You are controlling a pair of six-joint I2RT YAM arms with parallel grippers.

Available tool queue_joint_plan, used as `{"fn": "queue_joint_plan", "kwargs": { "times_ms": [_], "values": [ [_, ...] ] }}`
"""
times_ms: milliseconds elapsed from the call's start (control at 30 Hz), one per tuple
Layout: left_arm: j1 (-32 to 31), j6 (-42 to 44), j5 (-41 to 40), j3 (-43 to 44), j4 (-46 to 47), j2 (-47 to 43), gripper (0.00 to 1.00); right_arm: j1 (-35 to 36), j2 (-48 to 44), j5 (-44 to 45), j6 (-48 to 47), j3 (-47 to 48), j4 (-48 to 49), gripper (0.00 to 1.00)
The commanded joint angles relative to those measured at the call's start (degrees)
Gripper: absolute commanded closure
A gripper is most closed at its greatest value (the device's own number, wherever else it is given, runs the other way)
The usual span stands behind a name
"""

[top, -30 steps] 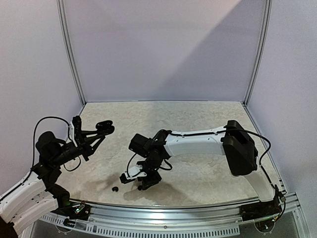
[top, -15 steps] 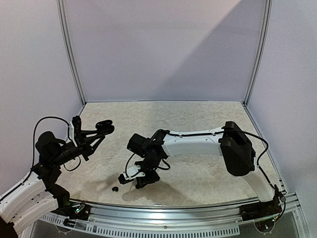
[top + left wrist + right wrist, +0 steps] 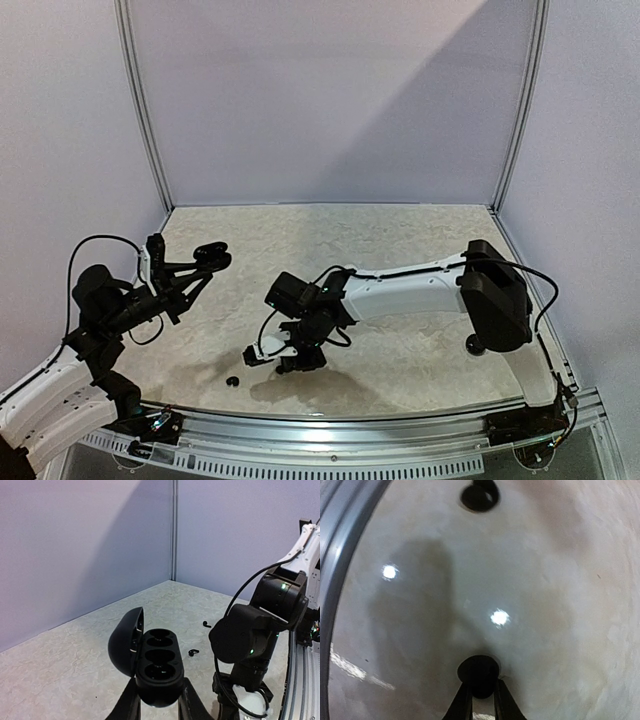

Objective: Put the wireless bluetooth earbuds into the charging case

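Observation:
My left gripper [image 3: 208,257] is raised over the table's left side and is shut on an open black charging case [image 3: 157,665]. The case's lid stands open to the left and its wells are dark. In the left wrist view the gripper [image 3: 159,703] clamps the case's near end. My right gripper [image 3: 252,356] is low over the table near the front edge. In the right wrist view it [image 3: 482,701] is shut on a small black earbud [image 3: 478,672]. Another black earbud [image 3: 479,495] lies ahead of it, also seen in the top view [image 3: 233,381]. Two more black earbuds [image 3: 194,652] [image 3: 206,624] lie on the table.
The marbled table [image 3: 400,250] is walled by pale panels at the back and sides, with a metal rail [image 3: 330,425] along the front. The right arm [image 3: 250,635] fills the right of the left wrist view. A small dark thing [image 3: 474,349] shows under the right arm's elbow.
The right arm's elbow has swung to the right while its gripper stays low near the front edge. The left arm and the case have not moved.

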Motion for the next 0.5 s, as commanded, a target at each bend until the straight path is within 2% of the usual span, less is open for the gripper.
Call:
{"fn": "queue_joint_plan", "kwargs": {
  "times_ms": [0,200,333,467],
  "values": [
    [0.78,0.76,0.60,-1.00,0.79,0.41,1.00,-5.34,-4.13,15.04,7.03,-8.25,3.89,0.85],
    [0.77,1.02,0.89,-1.00,0.80,0.64,1.00,-9.28,-11.14,22.78,14.47,-19.41,2.27,0.85],
    [0.73,1.03,0.93,-1.00,0.77,0.81,1.00,-10.03,-14.43,21.45,18.85,-22.44,0.57,0.84],
    [0.71,1.00,0.98,-1.00,0.72,0.99,1.00,-10.27,-15.05,18.28,21.36,-21.60,-1.13,0.78]
  ]
}}
